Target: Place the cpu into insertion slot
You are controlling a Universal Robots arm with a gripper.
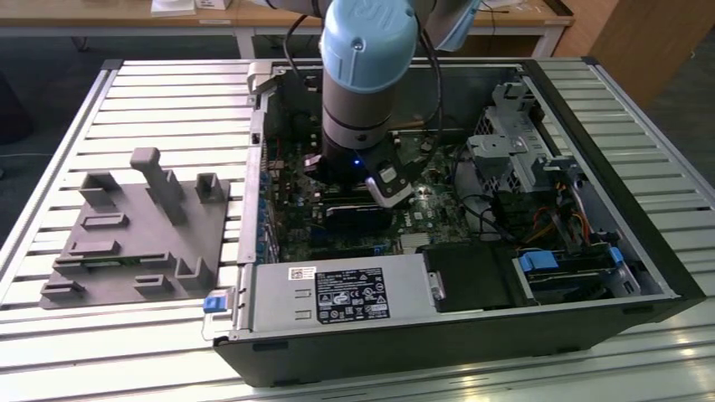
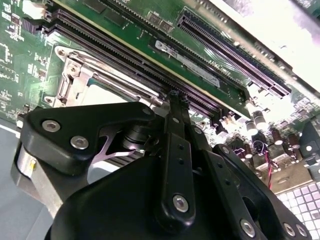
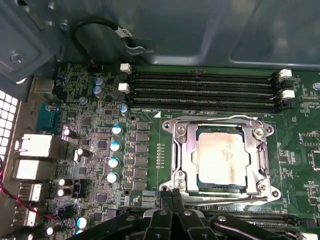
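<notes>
— Where is the small square cpu [image 3: 222, 160] with the dull silver-grey top?

— In the first wrist view it lies flat inside the square insertion slot [image 3: 181, 165], with the silver metal frame around it. Its top has pale smears; I cannot make out any writing on it.

— And the black gripper [image 3: 172, 196]?

— Its two thin fingers are pressed together with nothing between them, just beside the edge of the frame. I cannot tell if they touch it.

— What is around?

— Four long black memory slots [image 3: 200, 90] run beside the socket on the green circuit board [image 3: 150, 100]. In the exterior view, the grey power supply box [image 1: 335, 293] with black and white printed labels is at six o'clock from the blue-capped arm [image 1: 363, 84]. A grey plastic fixture [image 1: 134, 234] stands at nine o'clock from the open black computer case [image 1: 447, 352], on the slatted metal table [image 1: 112, 100].
</notes>
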